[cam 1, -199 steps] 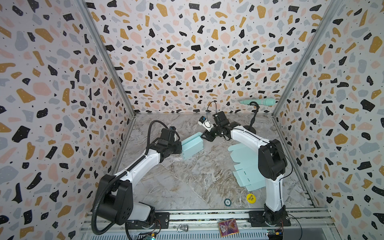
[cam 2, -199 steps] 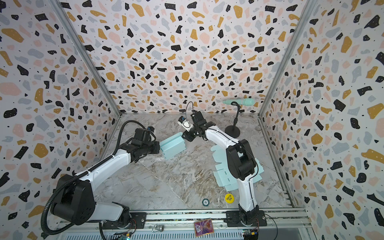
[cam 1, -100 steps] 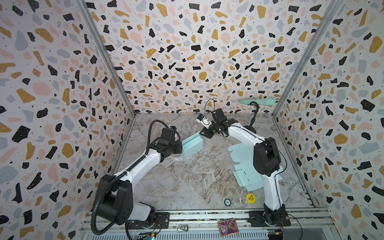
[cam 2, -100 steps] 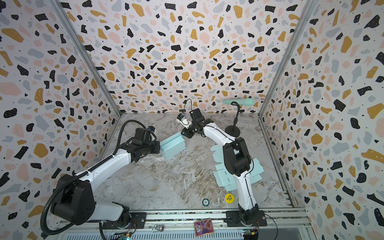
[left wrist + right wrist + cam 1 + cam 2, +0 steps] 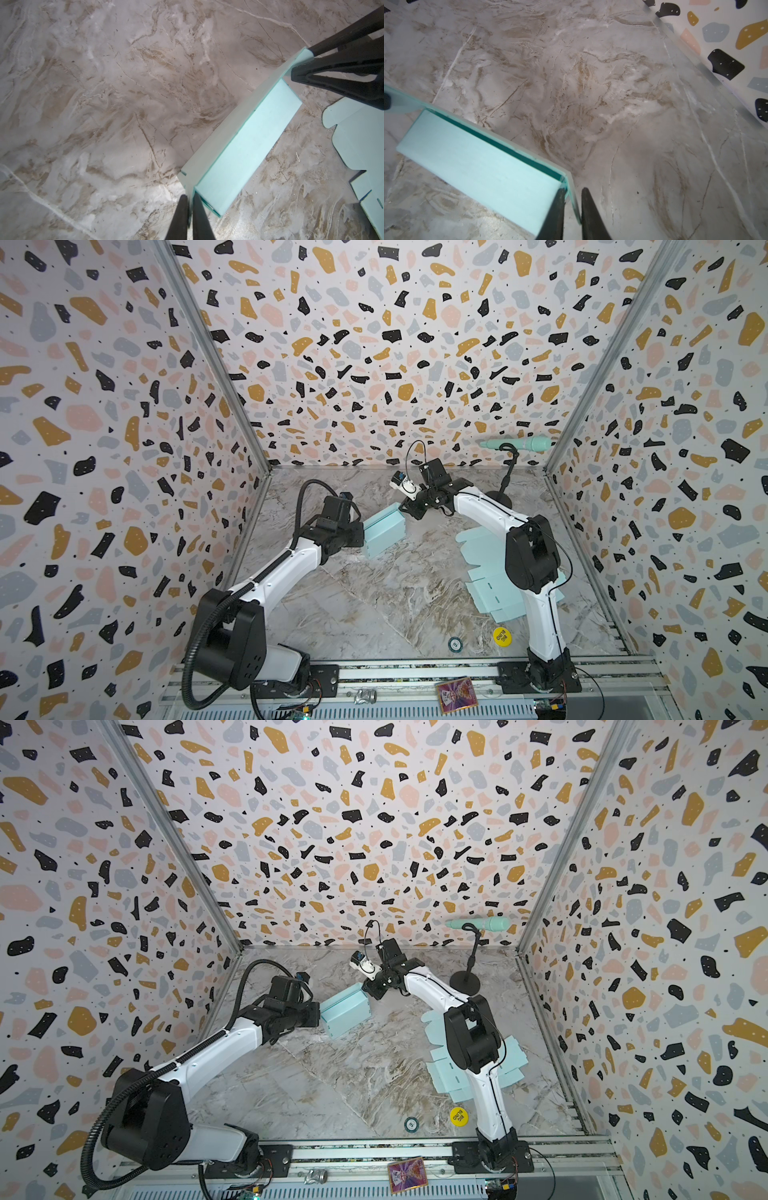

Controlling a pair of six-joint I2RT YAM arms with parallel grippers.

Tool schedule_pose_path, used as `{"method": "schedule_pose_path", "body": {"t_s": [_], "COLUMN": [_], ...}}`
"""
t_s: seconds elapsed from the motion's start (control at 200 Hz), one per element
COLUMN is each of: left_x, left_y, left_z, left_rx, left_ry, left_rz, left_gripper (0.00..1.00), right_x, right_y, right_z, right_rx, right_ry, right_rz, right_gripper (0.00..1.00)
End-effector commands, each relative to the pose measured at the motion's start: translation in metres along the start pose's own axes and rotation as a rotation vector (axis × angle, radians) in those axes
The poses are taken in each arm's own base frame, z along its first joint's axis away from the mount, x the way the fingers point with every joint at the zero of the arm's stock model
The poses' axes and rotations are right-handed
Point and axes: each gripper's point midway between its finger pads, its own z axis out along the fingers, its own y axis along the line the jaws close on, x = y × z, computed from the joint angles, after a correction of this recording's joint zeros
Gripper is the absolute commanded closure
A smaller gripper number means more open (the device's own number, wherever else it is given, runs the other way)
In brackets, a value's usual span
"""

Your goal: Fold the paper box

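- Found the paper box [image 5: 384, 531] near the middle of the table's [image 5: 374, 614] far edge, partly folded into a long mint-green trough with one long wall upright.
- Saw it spanning the gap between the two arms in both top views, one short end toward each.
- Could not tell whether it rested on the table or hung just above it.
- Noted the left end effector [image 5: 190, 196] pinched tight on the flap at the box's left end, with both fingers pressed onto the paper.
- Noted the right end effector [image 5: 572, 190] straddling the upright wall at the opposite end, with one finger against the inner face and the other just beside the outer face.
- Could not tell whether that right grip was fully clamped.
- Spotted flat box sheets [image 5: 494, 597] by the table's right edge, partly under the right arm and well apart from the box.
- Picked out a microphone stand [image 5: 498, 497] in the far right corner.
- Picked out a yellow disc [image 5: 502, 635] and a small round token [image 5: 455, 644] near the front edge.
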Motion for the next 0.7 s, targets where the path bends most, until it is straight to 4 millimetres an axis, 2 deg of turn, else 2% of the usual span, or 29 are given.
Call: {"method": "schedule_pose_path", "body": {"t_s": [0.0, 0.165, 0.375, 0.556, 0.696], "left_x": [-0.008, -0.010, -0.008, -0.010, -0.017], "left_y": [-0.004, -0.003, -0.003, -0.004, -0.012], "left_z": [-0.002, -0.002, -0.001, -0.001, -0.002], "left_rx": [0.004, 0.003, 0.000, 0.008, 0.055], "left_ry": [-0.017, -0.020, -0.020, -0.035, -0.065], "left_rz": [0.024, 0.025, 0.017, -0.008, -0.052], "left_gripper": [0.90, 0.91, 0.93, 0.97, 1.00], "right_x": [-0.017, -0.024, -0.030, -0.024, -0.018], "right_y": [0.012, 0.022, 0.045, 0.064, 0.069], "right_z": [-0.020, -0.025, -0.022, -0.017, -0.022], "right_rx": [-0.002, 0.003, -0.022, -0.048, -0.039], "right_ry": [-0.025, -0.025, -0.015, -0.004, -0.011], "right_rz": [-0.027, -0.028, 0.004, 0.028, 0.059], "right_gripper": [0.84, 0.87, 0.89, 0.89, 0.89]}}
